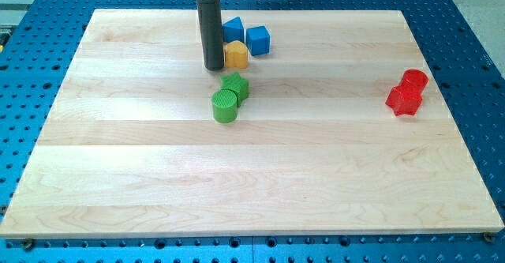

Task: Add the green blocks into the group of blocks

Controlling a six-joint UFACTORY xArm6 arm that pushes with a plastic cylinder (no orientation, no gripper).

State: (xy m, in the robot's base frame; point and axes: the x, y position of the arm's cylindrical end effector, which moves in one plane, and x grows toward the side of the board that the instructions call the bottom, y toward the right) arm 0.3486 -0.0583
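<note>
A green cylinder and a green star-shaped block touch each other near the board's upper middle. Just above them sits a group: a yellow block, a blue cube and another blue block. My tip is the lower end of the dark rod, right beside the yellow block on its left, and a short way above and left of the green star.
A red cylinder and a red block sit together at the view's right. The wooden board lies on a blue perforated table.
</note>
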